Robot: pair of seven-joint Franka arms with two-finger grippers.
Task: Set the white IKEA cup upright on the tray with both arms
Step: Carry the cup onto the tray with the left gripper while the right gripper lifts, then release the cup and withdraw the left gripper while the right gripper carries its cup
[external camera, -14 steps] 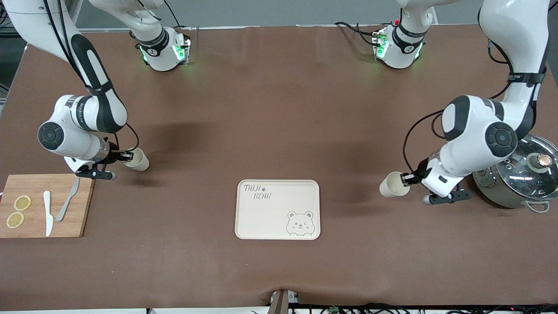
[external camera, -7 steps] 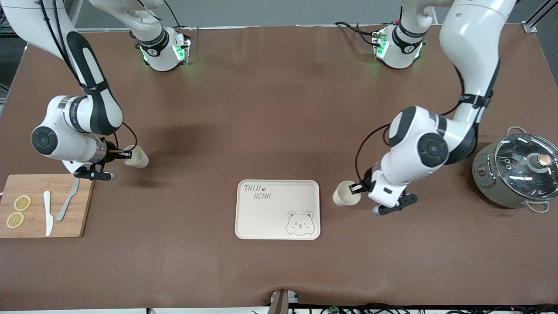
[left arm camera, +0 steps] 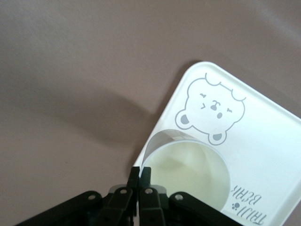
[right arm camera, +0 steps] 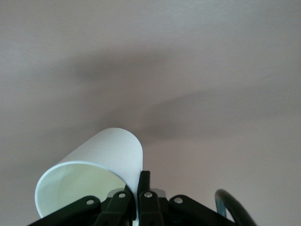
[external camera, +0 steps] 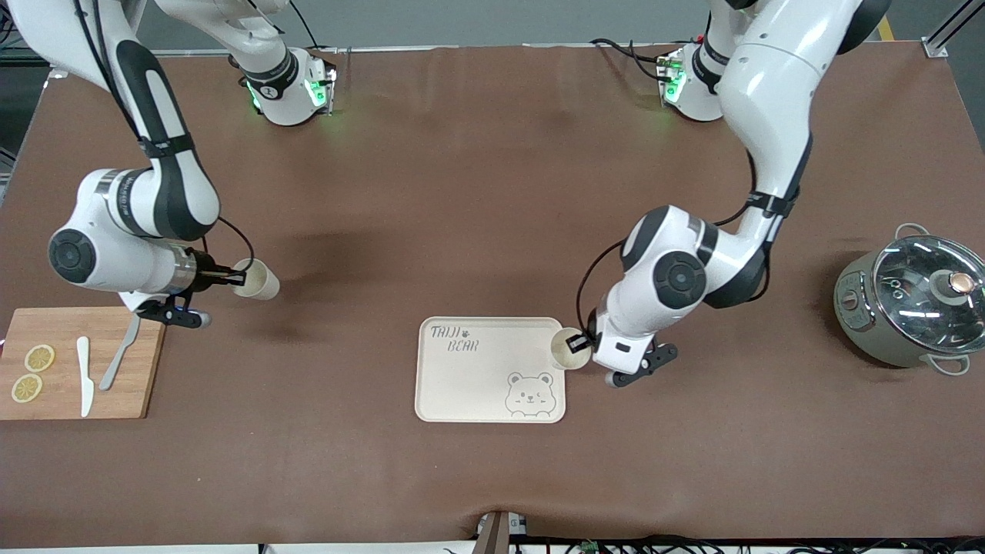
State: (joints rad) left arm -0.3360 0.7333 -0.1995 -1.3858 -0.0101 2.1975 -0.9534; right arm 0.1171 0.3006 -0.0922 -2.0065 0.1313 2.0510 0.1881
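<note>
I have two white cups in play, one per arm. My left pincer [external camera: 578, 343] is clenched on the rim of its cup [external camera: 569, 348], pinching the wall between its fingers, and it hangs over the edge of the tray [external camera: 462, 385] that faces the left arm's end of the bench [external camera: 492, 192]. From this pincer the tray's open floor lies to the right, past the cup's mouth; the left wrist view shows the cup [left arm camera: 188, 172] over the tray's corner, with the bear-face drawing [left arm camera: 211, 110] just ahead of it. The cup's long axis looks close to upright, tipped a little.

My right pincer [external camera: 229, 278] is clenched the same way on the second cup [external camera: 258, 280], whose axis tilts well off vertical, mouth toward the pincer [right arm camera: 140, 188]. It is over bare bench beside the wooden cutting board [external camera: 146, 362], well apart from the tray.

So the left arm is much nearer. I judge its next move to be a short push inward over the tray, then lowering.
</note>
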